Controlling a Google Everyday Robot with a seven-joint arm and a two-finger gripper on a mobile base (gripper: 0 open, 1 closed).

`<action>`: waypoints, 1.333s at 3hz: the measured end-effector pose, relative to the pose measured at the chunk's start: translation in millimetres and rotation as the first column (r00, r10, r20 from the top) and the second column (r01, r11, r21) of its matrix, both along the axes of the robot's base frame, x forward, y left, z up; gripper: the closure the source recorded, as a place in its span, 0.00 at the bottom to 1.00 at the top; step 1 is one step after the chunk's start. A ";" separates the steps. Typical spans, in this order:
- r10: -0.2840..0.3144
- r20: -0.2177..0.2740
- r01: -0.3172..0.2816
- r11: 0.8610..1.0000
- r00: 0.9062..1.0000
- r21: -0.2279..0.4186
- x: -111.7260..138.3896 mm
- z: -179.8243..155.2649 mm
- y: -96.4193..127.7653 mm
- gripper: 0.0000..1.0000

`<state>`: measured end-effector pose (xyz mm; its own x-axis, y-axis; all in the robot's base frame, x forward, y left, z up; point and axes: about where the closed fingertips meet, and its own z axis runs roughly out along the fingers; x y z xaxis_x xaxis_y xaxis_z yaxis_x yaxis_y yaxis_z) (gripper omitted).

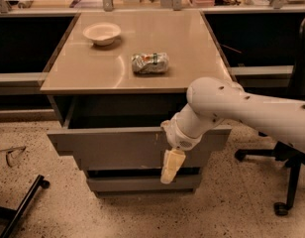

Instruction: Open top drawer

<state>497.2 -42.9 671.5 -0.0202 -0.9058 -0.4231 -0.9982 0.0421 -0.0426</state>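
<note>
The top drawer [113, 148] is a wide flat grey front with small white scratches right of its centre. It stands pulled out from the cabinet, with a dark gap showing behind it under the cabinet top. My gripper [171, 165] is cream-coloured and hangs pointing down in front of the drawer's front, right of centre, at its lower edge. My white arm [241, 108] reaches in from the right. A narrower grey drawer front [137, 183] sits below, closed.
A white bowl [101, 32] and a crushed shiny packet [150, 62] lie on the tan cabinet top [192, 48]. An office chair base [283, 182] stands at the right. A black stand leg [21, 205] and glasses [11, 155] lie on the floor at the left.
</note>
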 end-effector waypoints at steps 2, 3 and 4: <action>-0.046 -0.023 0.046 0.999 0.999 0.019 36.8 -25.0 -5.1 0.00; -0.032 -0.051 0.033 0.999 0.998 0.025 33.1 -34.8 -0.6 0.00; -0.032 -0.051 0.033 0.999 0.998 0.025 33.1 -31.9 -0.6 0.00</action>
